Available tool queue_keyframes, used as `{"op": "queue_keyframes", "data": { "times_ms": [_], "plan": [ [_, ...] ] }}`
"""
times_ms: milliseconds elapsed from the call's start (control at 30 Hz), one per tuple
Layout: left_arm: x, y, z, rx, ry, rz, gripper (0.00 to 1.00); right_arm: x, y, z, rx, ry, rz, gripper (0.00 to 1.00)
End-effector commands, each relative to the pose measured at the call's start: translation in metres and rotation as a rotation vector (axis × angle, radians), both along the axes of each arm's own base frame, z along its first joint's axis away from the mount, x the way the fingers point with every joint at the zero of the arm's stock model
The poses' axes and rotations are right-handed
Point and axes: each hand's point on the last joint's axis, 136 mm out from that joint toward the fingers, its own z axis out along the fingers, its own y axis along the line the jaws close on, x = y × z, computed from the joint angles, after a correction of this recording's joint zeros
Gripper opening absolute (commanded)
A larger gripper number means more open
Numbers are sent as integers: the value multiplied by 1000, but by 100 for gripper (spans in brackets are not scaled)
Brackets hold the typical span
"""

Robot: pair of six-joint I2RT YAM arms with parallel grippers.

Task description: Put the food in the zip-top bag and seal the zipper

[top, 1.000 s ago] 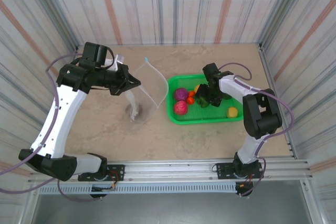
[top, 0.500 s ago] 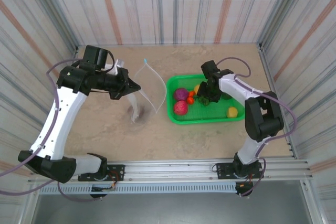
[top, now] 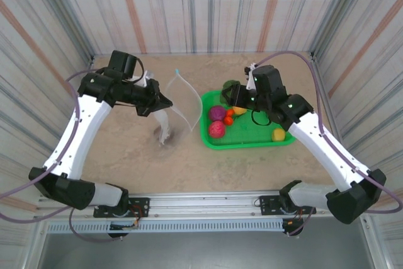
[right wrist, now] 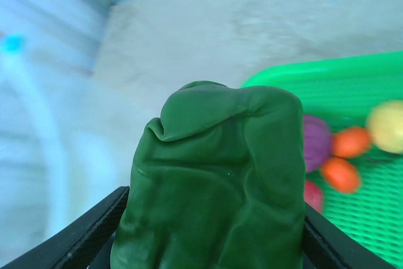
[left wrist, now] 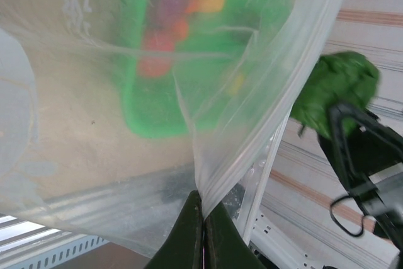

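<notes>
Your left fingers [left wrist: 203,231] are pressed together on an edge of the zip-top bag [top: 181,106], holding it up over the tabletop [top: 126,149], left of the green basket [top: 252,141]. Your right fingers [right wrist: 88,234] pinch a green toy vegetable [right wrist: 214,181] above the basket's far-left corner, near the bag. The other food [top: 216,129] lies in the basket.
</notes>
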Motion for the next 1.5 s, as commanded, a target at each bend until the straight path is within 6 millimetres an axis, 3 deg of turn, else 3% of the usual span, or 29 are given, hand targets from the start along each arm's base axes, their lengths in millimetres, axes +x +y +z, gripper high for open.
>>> {"op": "queue_keyframes", "data": {
  "times_ms": [0, 200, 333, 567, 733, 900, 1000, 1167, 1267, 1467],
  "plan": [
    [3, -7, 14, -27, -33, -24, 0, -25, 39, 55, 94, -131, 232, 58],
    [3, -11, 17, -8, -49, -66, 0, -47, 93, 76, 133, -155, 454, 57],
    [-2, -13, 22, 1, -67, -89, 0, -47, 114, 58, 114, -112, 512, 57],
    [-7, -8, 30, 16, -95, -89, 0, -49, 124, 7, 35, -24, 545, 57],
    [-6, -10, 33, 4, -101, -94, 0, -48, 131, -12, -44, 4, 534, 59],
    [-2, -11, 36, 4, -113, -99, 0, -33, 132, -37, -173, 62, 464, 61],
    [0, -12, 37, 2, -114, -99, 0, -29, 133, -43, -212, 88, 450, 69],
    [3, -10, 34, 14, -118, -95, 0, -28, 130, -27, -201, 49, 436, 79],
    [4, -8, 30, 26, -122, -83, 0, -28, 127, -13, -165, 42, 442, 77],
    [3, -4, 22, 31, -109, -70, 0, -31, 121, 33, -85, -40, 453, 73]
  ]
}}
